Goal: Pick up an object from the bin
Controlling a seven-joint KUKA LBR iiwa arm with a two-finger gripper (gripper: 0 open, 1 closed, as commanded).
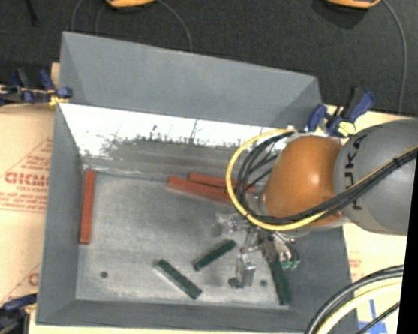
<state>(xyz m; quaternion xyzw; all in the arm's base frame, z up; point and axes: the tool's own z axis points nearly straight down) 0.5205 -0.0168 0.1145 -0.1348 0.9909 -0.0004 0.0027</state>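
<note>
Bin [113,211] matt scuffed grey metal; sticks [88,206] matt; wrist cover [302,178] glossy.

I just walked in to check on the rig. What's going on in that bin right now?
The arm reaches into the grey bin from the right. Its gripper is down near the floor at the front right, between a tilted dark green bar and another green bar by the right wall. A third green bar lies nearer the front. Red-brown bars lie along the left wall and the back. Whether it has gripped anything, I cannot tell.
</note>
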